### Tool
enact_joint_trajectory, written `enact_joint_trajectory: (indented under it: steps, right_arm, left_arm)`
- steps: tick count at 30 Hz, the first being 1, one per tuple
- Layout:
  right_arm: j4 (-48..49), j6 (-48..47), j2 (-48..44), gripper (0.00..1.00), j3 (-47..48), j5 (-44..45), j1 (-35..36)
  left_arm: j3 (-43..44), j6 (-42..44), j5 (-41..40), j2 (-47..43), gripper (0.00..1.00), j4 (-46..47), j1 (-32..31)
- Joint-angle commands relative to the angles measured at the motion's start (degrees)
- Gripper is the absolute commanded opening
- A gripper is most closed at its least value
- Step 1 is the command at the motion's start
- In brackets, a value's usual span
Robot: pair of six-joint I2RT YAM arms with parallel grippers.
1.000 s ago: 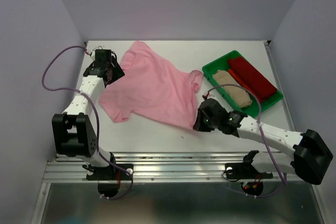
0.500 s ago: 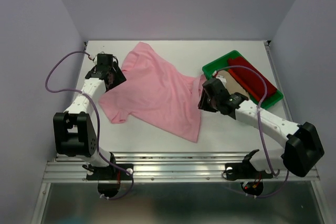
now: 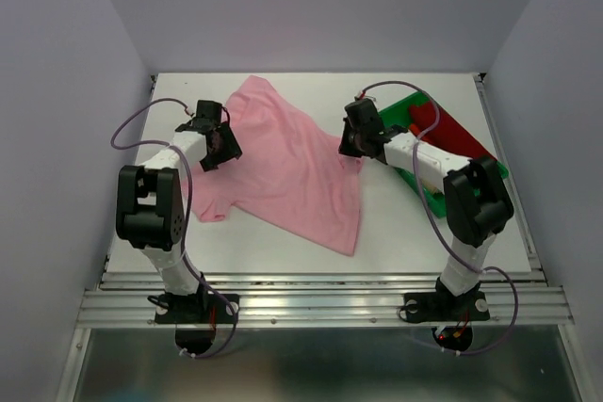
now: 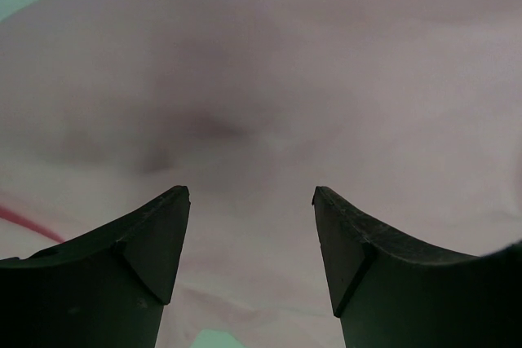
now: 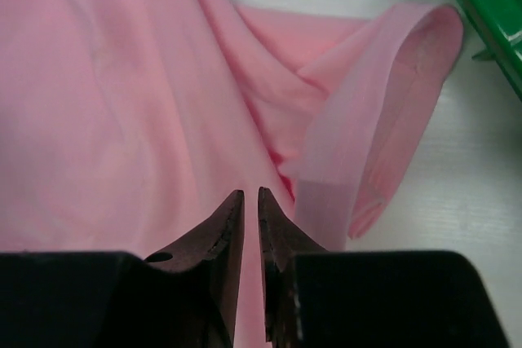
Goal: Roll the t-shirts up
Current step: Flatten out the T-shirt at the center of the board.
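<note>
Right gripper [image 5: 251, 197] has swung away from the near hem since a second ago, and the left gripper [image 4: 251, 195] has slid in from the far-left corner. Pink shirt [image 3: 283, 167] lies spread out in the middle of the table [image 3: 264, 242], one hem corner pointing at the near edge. Right gripper sits over the shirt's right sleeve [image 5: 391, 103], jaws down to a thin slit, can't tell if any cloth is caught. Left gripper hovers over the shirt's left side, jaws wide apart, nothing in them. Tray [image 5: 489, 14] is just right of that sleeve, red shirt [image 3: 426, 116] inside.
</note>
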Motion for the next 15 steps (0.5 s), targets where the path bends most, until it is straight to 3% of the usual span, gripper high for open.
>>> enact_joint_trajectory:
  steps: [1, 15]
  right_arm:
    - [2.62, -1.75, 5.07, 0.17, 3.68, -1.78, -3.8]
    - [2.45, -3.15, 14.21, 0.14, 4.82, 2.08, -6.0]
  left_arm:
    - [3.55, -0.68, -0.53, 1.87, 0.73, 0.92, 0.0]
    - [7.14, -2.7, -5.45, 9.95, 0.73, -1.99, 0.18]
